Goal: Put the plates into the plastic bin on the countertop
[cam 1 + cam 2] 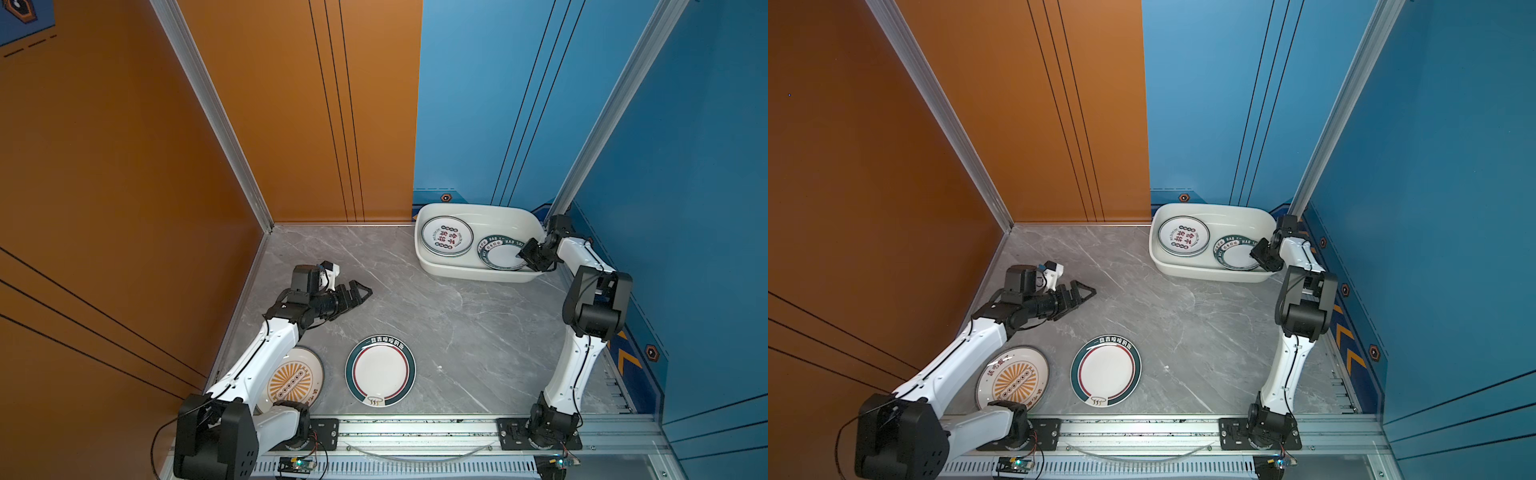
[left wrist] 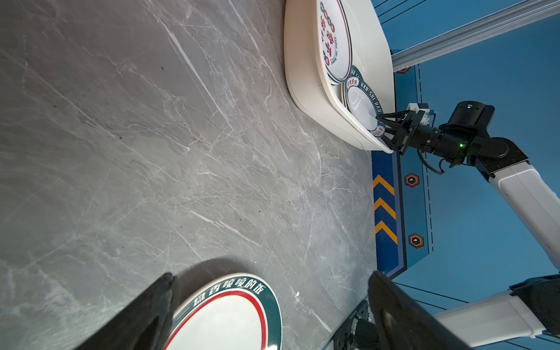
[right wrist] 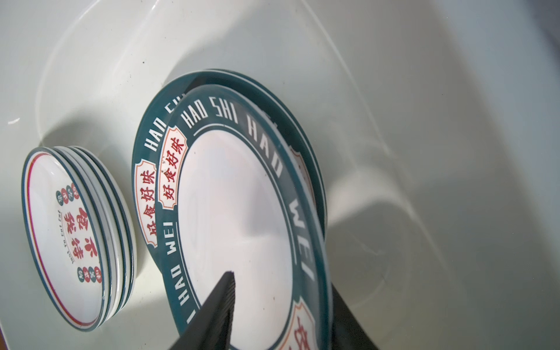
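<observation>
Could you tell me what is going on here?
The robot is loading plates into the plastic bin. The right gripper reaches into the bin, its jaws apart on either side of the rim of a HAO SHI plate resting on a matching one, beside a stack of red-character plates. The left gripper hovers open over the countertop, where a green-rimmed plate and a sunburst plate wait.

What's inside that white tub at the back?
Two stacks of plates: a red-character stack and a green-rimmed stack, with the right gripper at its rim. Plates lower down are mostly covered.
</observation>
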